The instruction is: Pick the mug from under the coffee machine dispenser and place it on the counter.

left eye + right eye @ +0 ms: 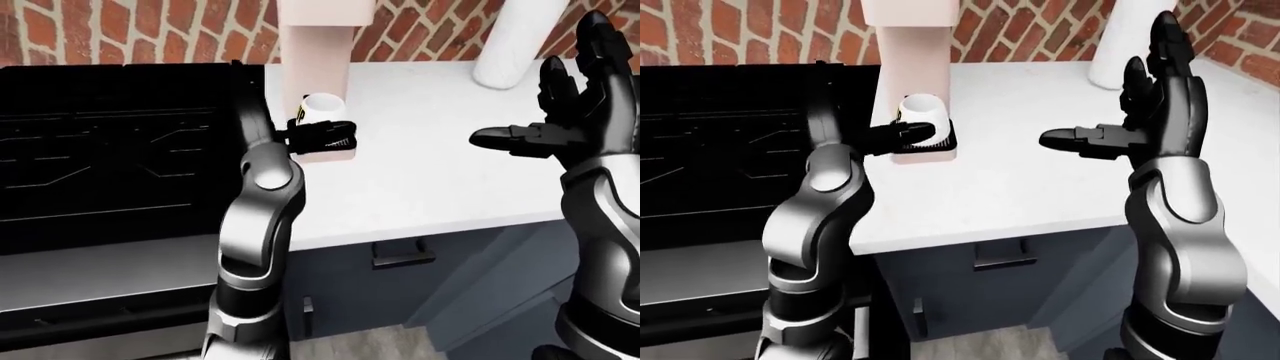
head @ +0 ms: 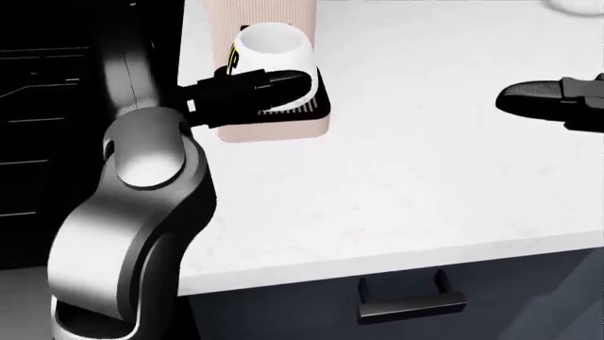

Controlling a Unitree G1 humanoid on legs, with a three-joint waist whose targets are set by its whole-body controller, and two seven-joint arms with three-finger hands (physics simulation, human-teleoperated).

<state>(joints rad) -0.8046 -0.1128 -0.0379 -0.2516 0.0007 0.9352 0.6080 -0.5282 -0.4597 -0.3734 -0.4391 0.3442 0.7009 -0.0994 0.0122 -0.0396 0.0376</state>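
A white mug (image 2: 274,48) with a black and yellow mark stands on the dark drip tray (image 2: 319,106) of the beige coffee machine (image 1: 315,37), under its dispenser. My left hand (image 2: 300,89) reaches in from the left. Its dark fingers lie stretched across the near side of the mug's lower half, not curled round it. My right hand (image 1: 545,105) is open and empty. It is raised above the white counter (image 2: 406,184), well to the right of the machine, with fingers up and thumb pointing left.
A black stove (image 1: 110,150) fills the left of the eye views, beside the machine. A white cylinder (image 1: 515,41) stands on the counter at the top right by the brick wall. A drawer with a dark handle (image 2: 411,304) sits below the counter's edge.
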